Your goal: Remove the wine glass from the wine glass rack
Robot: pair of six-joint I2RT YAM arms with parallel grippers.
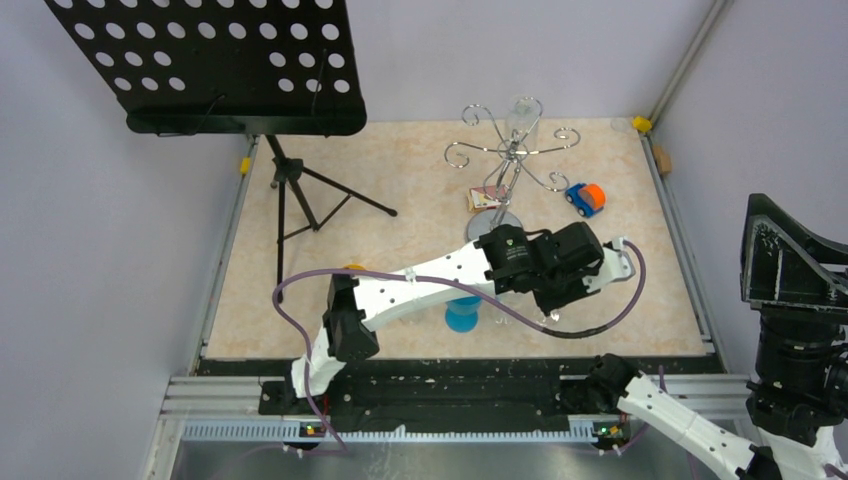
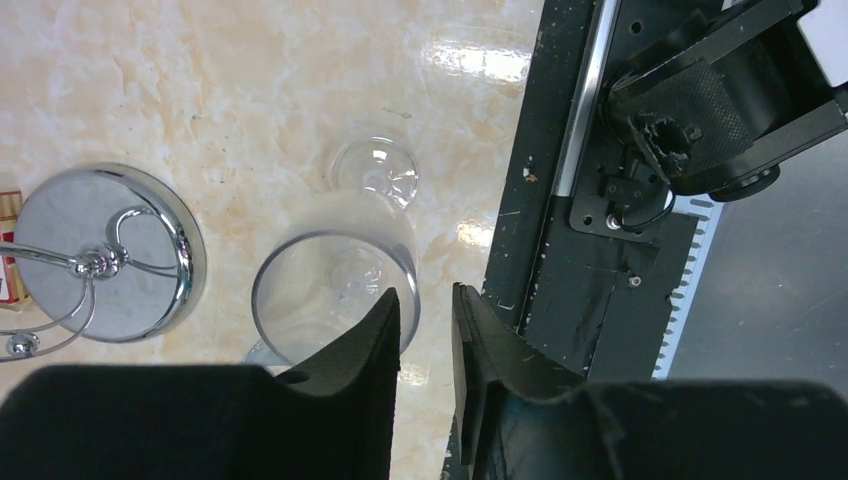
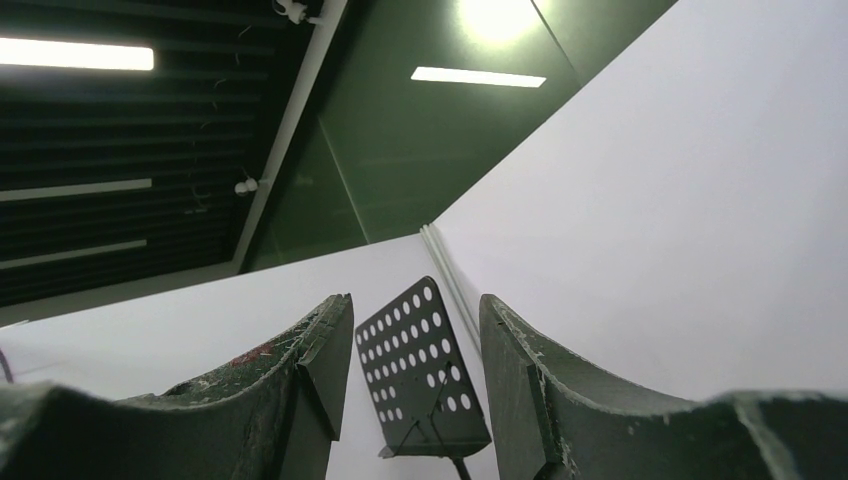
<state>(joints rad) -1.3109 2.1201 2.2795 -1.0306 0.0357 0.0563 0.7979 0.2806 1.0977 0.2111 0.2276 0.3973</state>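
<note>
Jaws of the left gripper stand narrowly apart, clasping nothing, just beside the empty glass rim, lower centre; rack at left; right gripper gapes, empty.

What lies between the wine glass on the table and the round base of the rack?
Only bare tabletop separates the wine glass from the rack's disc base, as the left wrist view shows.

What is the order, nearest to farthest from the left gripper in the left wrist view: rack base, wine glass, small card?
1. wine glass, just left of the left gripper.
2. wine glass rack base, farther left.
3. small card, at the far left edge, beyond the base.
</note>
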